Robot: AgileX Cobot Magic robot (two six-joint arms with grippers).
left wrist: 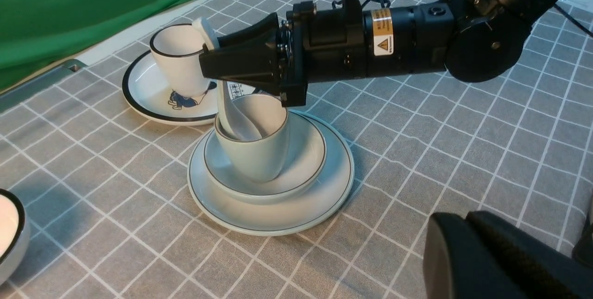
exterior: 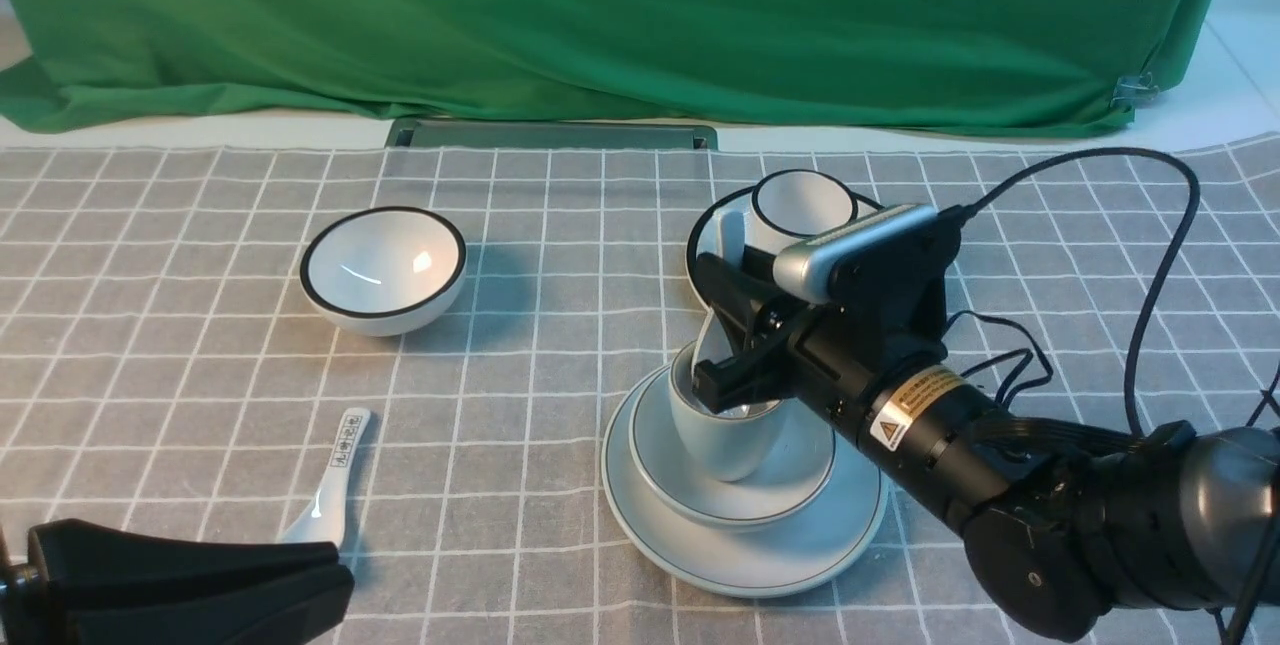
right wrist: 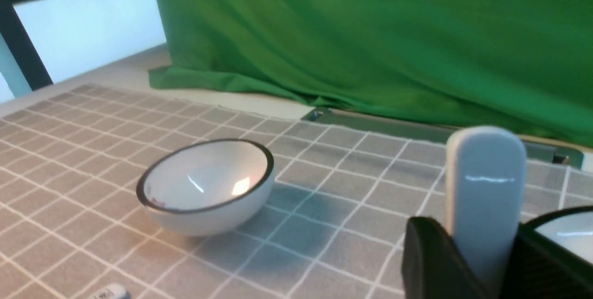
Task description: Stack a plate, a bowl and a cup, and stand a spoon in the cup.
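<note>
The pale plate [exterior: 790, 565] lies right of centre on the checked cloth, with the pale bowl [exterior: 795, 490] in it and the plain cup [exterior: 725, 440] inside the bowl. The white spoon [left wrist: 234, 120] stands steeply in the cup, scoop down inside it. My right gripper [exterior: 705, 330] is shut on its handle [right wrist: 485, 187] just above the cup's rim; the handle tip sticks out past the fingers. At the near left edge my left gripper [exterior: 340, 575] is shut and holds nothing, well apart from the stack.
A black-rimmed bowl [exterior: 383, 270] stands at the left. A spoon with printed characters [exterior: 335, 480] lies near my left gripper. Behind the stack a black-rimmed plate [exterior: 712, 230] carries a black-rimmed cup [exterior: 800, 210]. Green cloth and a metal strip [exterior: 550, 133] close the far side.
</note>
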